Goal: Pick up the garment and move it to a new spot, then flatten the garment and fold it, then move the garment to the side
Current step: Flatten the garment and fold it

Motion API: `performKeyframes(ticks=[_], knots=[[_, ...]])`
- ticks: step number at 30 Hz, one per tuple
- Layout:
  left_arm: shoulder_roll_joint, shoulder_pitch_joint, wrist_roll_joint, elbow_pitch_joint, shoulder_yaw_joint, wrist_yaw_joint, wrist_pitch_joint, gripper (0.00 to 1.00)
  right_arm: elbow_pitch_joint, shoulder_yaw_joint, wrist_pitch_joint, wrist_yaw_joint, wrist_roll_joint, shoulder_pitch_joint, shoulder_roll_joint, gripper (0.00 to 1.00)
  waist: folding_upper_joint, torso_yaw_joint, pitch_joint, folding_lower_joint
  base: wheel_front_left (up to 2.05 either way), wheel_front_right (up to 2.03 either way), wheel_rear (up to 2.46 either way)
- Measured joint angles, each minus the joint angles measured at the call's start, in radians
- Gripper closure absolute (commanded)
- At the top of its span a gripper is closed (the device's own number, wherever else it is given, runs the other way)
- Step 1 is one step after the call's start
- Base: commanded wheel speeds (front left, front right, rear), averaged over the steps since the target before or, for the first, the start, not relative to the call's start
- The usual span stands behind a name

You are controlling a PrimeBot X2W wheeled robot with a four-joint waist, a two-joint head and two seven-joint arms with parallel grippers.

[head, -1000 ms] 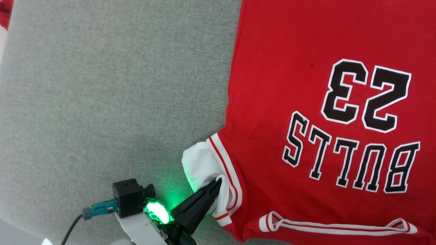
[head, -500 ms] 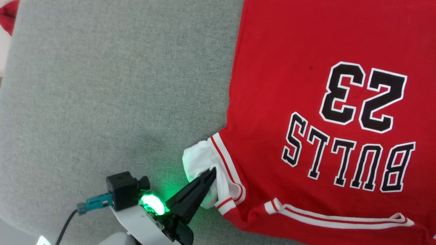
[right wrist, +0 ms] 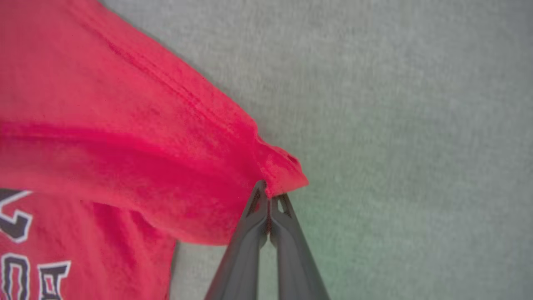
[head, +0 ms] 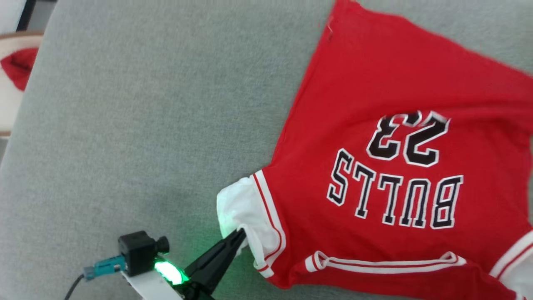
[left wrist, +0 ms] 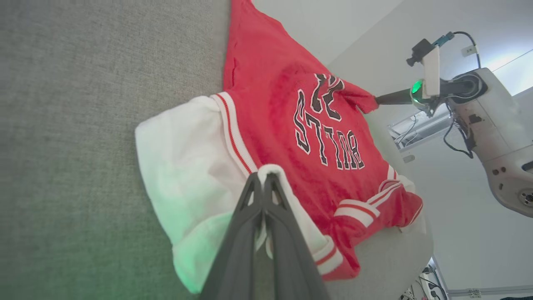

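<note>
Left jaws shut on white sleeve (left wrist: 183,166) of garment (head: 374,104); right jaws pinched its red hem corner (right wrist: 283,171), held above grey desk (head: 145,125). Black lettering (head: 395,196) showed.

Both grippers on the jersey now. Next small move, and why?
Probably swing the right arm toward the collar end while the left stays low. The left gripper is shut on the white sleeve, the right gripper on a red corner, and the jersey mostly lies on the grey surface.
</note>
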Motion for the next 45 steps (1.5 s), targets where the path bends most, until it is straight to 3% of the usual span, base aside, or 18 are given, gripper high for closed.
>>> performKeyframes(ticks=[5,11,20,26,30,31,32,33,37,41,45], knots=[[0.036,0.002,-0.024,0.008,-0.001,0.0,0.0,1.0,-0.167,-0.043,0.009,0.0,0.091,0.239,-0.069,1.0,0.0,-0.04,-0.046,-0.0001,0.0,0.0,0.0],[0.072,0.002,-0.033,0.011,0.01,0.0,0.0,1.0,-0.365,-0.135,0.038,0.0,0.136,0.54,-0.078,1.0,0.0,-0.1,-0.081,0.0,0.0,0.0,0.0],[0.102,-0.034,-0.04,0.013,0.008,0.0,0.0,1.0,-0.634,-0.234,0.091,0.0,0.109,0.9,0.038,1.0,0.0,-0.174,-0.096,-0.0001,0.0,0.0,0.0],[0.116,-0.051,-0.039,0.014,0.006,0.0,0.0,1.0,-0.727,-0.201,0.14,0.0,0.09,1.053,0.114,1.0,0.0,-0.195,-0.079,0.0,0.0,0.0,0.0],[0.118,-0.055,-0.039,0.015,0.006,0.0,0.0,1.0,-0.745,-0.169,0.13,0.0,0.072,1.07,0.151,1.0,0.0,-0.202,-0.072,0.0,0.0,0.0,0.0],[0.119,-0.055,-0.039,0.016,0.006,0.0,0.0,1.0,-0.746,-0.166,0.114,0.0,0.066,1.067,0.157,0.91,0.0,-0.203,-0.072,-0.0001,0.0,0.0,0.0],[0.119,-0.055,-0.038,0.016,0.006,0.0,0.0,1.0,-0.747,-0.161,0.101,0.0,0.059,1.063,0.159,0.51,0.0,-0.204,-0.073,-0.0001,0.0,0.0,0.0],[0.12,-0.055,-0.038,0.017,0.006,0.0,0.0,1.0,-0.749,-0.161,0.086,0.0,0.051,1.059,0.161,0.0,0.0,-0.204,-0.074,-0.0001,0.0,0.0,0.0],[0.12,-0.05,-0.037,0.017,0.005,0.0,0.0,1.0,-0.771,-0.201,0.046,0.0,0.063,1.023,0.165,0.0,0.0,-0.201,-0.083,0.0,0.0,0.0,0.0],[0.116,-0.041,-0.034,0.014,0.005,0.0,0.0,1.0,-0.813,-0.284,0.07,0.0,0.096,0.975,0.121,0.0,0.0,-0.19,-0.092,0.0,0.0,0.0,0.0],[0.103,-0.041,-0.027,0.005,0.004,0.0,0.0,1.0,-0.848,-0.353,0.062,0.0,0.106,0.832,0.077,0.0,0.0,-0.172,-0.095,0.0,0.0,0.0,0.0]])
